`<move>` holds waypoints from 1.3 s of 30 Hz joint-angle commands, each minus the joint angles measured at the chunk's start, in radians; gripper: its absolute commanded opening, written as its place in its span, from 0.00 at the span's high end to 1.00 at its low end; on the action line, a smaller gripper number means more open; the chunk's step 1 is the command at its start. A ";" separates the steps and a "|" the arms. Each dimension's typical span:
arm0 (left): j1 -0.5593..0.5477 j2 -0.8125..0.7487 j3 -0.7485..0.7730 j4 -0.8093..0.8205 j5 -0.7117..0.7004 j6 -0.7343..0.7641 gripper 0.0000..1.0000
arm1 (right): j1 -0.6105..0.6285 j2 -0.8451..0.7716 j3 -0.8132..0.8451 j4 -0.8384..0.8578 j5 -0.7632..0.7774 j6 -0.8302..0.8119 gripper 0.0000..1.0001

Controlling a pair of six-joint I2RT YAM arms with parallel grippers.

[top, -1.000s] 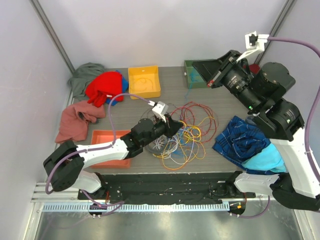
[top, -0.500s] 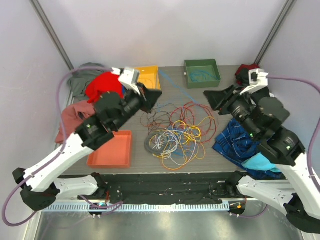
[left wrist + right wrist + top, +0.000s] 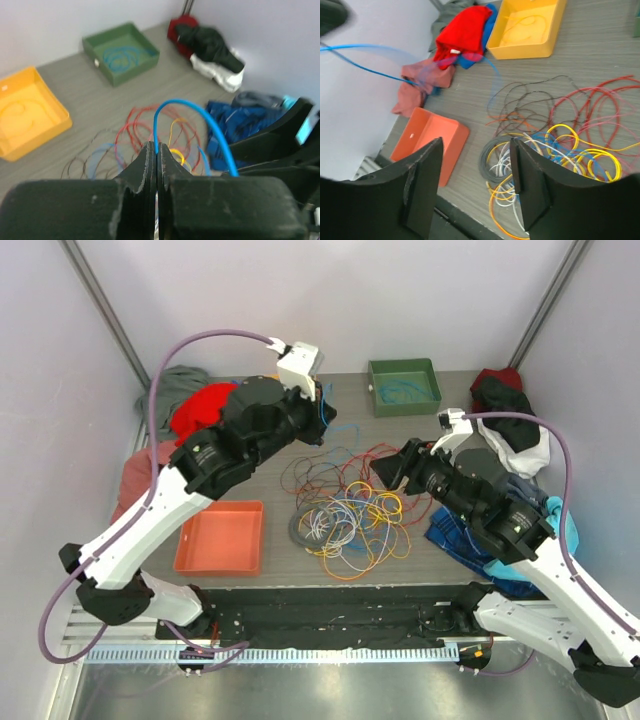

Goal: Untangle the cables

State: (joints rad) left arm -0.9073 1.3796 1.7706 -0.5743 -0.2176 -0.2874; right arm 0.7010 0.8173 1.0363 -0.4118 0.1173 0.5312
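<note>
The cables (image 3: 350, 510) lie in a loose tangle of red, orange, yellow, blue, white, grey and dark strands mid-table. My left gripper (image 3: 322, 420) is raised above the pile's far-left side. In the left wrist view it (image 3: 156, 150) is shut on a blue cable (image 3: 180, 103) that arcs up out of its tips and off to the right. That same blue cable (image 3: 375, 71) crosses the upper left of the right wrist view. My right gripper (image 3: 392, 472) hovers at the right edge of the pile, open (image 3: 476, 150), with nothing between its fingers and the cables (image 3: 560, 145) below.
A green bin (image 3: 404, 386) at the back holds a coiled blue cable. A yellow bin (image 3: 30, 112) with a yellow cable sits back left, an orange tray (image 3: 220, 537) front left. Cloth heaps lie left (image 3: 205, 405) and right (image 3: 510, 425), with blue plaid cloth (image 3: 455, 525) under the right arm.
My left gripper closed on the blue cable in the pile and rose toward the back. My right arm swung from the green bin down over the pile and its jaws opened.
</note>
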 commanded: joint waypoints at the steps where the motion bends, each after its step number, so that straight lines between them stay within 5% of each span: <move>1: 0.004 0.002 0.004 -0.050 -0.009 -0.002 1.00 | 0.006 -0.026 -0.041 0.186 -0.123 0.044 0.33; 22: 0.004 0.156 0.058 -0.137 0.099 -0.084 1.00 | 0.005 0.020 -0.116 0.470 -0.243 0.078 0.31; 39: 0.004 0.208 0.145 -0.116 0.211 -0.179 1.00 | 0.008 -0.027 -0.366 0.682 -0.157 0.010 0.28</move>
State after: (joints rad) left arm -0.9073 1.5635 1.8717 -0.7139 -0.0444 -0.4389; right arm 0.7048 0.8066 0.6907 0.1333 -0.0837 0.5732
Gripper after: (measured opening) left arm 0.020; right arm 0.711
